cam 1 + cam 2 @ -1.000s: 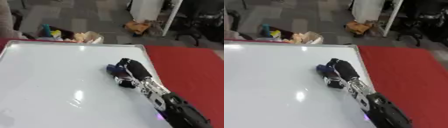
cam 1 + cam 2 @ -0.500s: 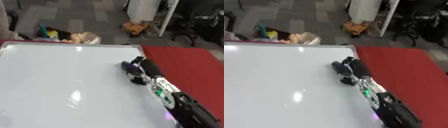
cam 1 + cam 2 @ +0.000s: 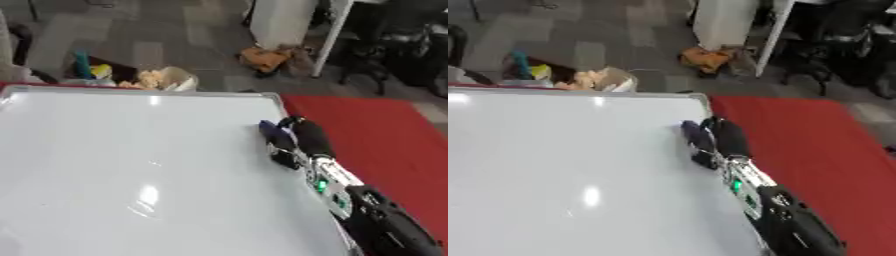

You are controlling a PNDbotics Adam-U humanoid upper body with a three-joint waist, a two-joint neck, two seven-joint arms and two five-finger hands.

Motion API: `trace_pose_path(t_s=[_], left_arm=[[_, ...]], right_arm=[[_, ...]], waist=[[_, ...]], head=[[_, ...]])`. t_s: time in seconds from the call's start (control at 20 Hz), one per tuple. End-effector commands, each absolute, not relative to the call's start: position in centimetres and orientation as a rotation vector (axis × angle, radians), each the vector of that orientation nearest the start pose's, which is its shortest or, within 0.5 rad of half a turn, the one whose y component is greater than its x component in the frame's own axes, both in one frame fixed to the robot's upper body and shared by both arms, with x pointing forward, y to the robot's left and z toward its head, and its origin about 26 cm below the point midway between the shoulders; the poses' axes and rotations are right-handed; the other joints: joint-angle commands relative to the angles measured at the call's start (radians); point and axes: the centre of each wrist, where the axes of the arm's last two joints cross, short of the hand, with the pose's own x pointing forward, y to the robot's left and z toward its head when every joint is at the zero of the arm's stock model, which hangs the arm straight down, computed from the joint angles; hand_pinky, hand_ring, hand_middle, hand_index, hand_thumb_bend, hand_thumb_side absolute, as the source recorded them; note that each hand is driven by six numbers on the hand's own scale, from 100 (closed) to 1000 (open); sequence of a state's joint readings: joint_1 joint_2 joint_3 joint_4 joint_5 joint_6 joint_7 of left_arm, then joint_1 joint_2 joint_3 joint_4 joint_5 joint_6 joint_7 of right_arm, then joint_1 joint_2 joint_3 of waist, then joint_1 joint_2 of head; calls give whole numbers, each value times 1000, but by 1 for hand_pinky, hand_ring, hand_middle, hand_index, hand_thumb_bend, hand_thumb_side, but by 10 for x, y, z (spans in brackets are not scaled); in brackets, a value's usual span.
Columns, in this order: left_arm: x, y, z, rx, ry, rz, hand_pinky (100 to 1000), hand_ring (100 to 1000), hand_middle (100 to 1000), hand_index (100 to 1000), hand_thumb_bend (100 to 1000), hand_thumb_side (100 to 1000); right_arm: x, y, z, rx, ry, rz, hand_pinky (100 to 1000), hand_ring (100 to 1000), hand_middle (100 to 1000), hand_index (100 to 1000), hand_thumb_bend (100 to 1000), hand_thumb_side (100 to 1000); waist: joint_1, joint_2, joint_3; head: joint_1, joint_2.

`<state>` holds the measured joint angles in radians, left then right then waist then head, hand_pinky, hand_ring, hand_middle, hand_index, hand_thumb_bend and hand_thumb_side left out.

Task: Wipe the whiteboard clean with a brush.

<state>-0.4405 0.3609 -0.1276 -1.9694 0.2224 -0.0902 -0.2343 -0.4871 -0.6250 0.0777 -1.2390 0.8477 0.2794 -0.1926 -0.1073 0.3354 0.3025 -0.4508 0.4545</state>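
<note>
A large whiteboard (image 3: 131,170) lies flat and fills most of both views; I see no marks on its glossy white surface. My right hand (image 3: 302,140) reaches in from the lower right and rests on the board near its right edge, a little below the far right corner. Its black fingers are curled round a dark blue brush (image 3: 276,136) pressed onto the board. The same brush (image 3: 697,137) shows in the right eye view. My left hand is out of sight.
A red cloth (image 3: 376,135) covers the table to the right of the board. Beyond the far edge on the floor are a bag with colourful items (image 3: 131,77), a brown object (image 3: 267,57), a white cabinet (image 3: 284,20) and an office chair (image 3: 394,55).
My right hand has slid the brush to the right and farther away, from the board's middle right towards its right edge near the far corner. The camera has also tilted a little.
</note>
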Motion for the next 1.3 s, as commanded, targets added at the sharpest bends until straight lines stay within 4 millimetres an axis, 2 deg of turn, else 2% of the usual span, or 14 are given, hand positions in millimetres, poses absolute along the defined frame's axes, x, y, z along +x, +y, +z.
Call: trace_pose_path(t_s=[0.05,0.35,0.65,0.95,1.3], left_arm=[[310,224,232,-312,-2368,-735,481,529,582,1000,245,808],[310,222,232,-325,-2366,-731,482,530,582,1000,246,805],[311,222,231,-335,-2364,-726,483,530,582,1000,248,803],[311,221,230,-337,-2363,-722,483,531,581,1000,248,801],[311,221,230,-338,-2364,-718,483,531,581,1000,248,802]], right_arm=[[380,-376,88,-1420,-1175,900,596,569,662,690,100,226],[392,-338,91,-1391,-1272,1069,597,573,667,694,100,230],[395,-306,92,-1354,-1367,1194,598,572,667,697,100,232],[391,-277,91,-1308,-1451,1301,598,570,666,700,100,229],[376,-248,98,-1271,-1586,1410,598,561,657,700,100,211]], waist=[[12,0,4],[13,-7,13],[14,-13,16],[16,-15,12],[19,-16,9]], head=[[-7,-14],[-12,-13],[-12,-13],[-11,-13],[-11,-14]])
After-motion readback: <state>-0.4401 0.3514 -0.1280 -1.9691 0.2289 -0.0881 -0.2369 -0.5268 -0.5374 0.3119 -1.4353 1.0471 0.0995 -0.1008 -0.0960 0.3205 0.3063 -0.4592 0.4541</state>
